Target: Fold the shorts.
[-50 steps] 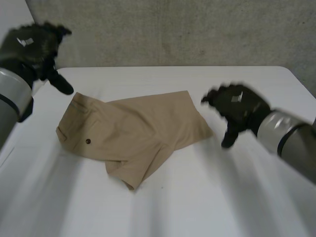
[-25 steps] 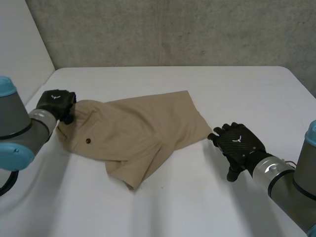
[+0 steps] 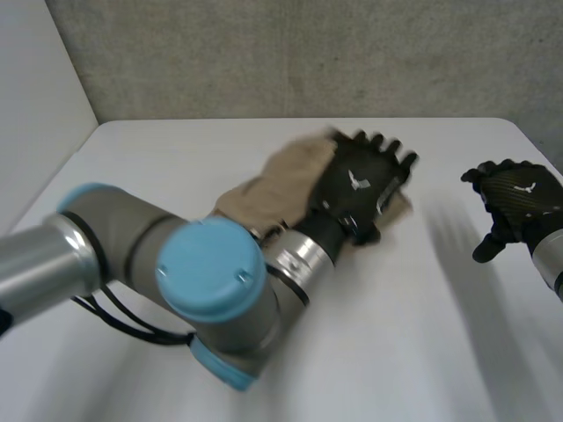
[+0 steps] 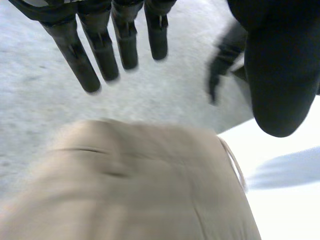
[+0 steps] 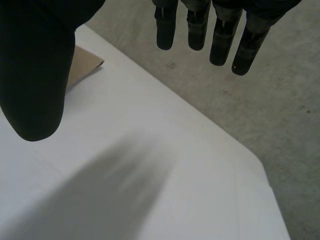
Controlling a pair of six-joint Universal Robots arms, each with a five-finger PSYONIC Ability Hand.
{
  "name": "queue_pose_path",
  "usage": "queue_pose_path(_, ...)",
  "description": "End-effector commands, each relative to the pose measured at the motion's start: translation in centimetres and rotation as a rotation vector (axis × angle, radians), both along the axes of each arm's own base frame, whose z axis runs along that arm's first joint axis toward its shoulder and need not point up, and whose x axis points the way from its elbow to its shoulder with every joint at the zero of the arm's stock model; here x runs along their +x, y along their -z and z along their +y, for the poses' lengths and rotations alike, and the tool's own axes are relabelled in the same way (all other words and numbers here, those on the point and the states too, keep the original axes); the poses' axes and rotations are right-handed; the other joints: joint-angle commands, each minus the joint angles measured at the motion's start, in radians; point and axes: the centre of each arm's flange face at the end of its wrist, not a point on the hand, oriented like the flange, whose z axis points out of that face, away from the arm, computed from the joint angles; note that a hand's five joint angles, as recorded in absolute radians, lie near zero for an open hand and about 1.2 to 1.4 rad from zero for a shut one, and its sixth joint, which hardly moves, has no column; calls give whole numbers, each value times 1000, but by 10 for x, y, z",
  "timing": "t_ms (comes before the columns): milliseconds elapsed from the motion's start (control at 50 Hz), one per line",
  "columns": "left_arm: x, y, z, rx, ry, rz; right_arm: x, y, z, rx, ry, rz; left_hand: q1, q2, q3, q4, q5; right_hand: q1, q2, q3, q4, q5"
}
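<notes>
Both hands show fingers straight and spread, gripping nothing: left hand (image 3: pixel 359 183) over the tan shorts (image 3: pixel 280 180), right hand (image 3: pixel 517 195) well apart to their right. Shorts lie mid-tabletop (image 3: pixel 422 352), their far end under the left palm.

Plain tan shorts (image 3: pixel 280 180); blk L hand (image 3: pixel 359 186) & R hand (image 3: pixel 517 197); white table (image 3: pixel 422 343); grey speckled wall (image 3: pixel 290 53).

left robot hand (image 3: pixel 356 186) now across shorts (image 3: pixel 286 174), seemingly refolded
</notes>
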Motion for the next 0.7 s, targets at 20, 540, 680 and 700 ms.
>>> queue_pose_path(20, 0, -6, 17, -80, -5, -59, -3, -8, 2, -26, 6, -3, -82, -133, -143, -141, -135, -31, -47, -43, -61, -61)
queue_pose_path(540, 163, -38, -99, 152, -562, -134, 94, -48, 21, 234, -315, -136, -27, -77, -87, -85, -79, -31, -47, -43, -61, -61)
queue_pose_path(680, 165, -7, -141, 297, -456, -163, 112, -29, -12, 282, -262, -110, 26, -25, -34, -32, -26, -31, -47, -43, -61, -61)
queue_pose_path(700, 163, 1, -147, 330, -439, -185, 114, -26, -15, 284, -257, -106, 35, -16, -25, -23, -17, -31, -47, -43, -61, -61)
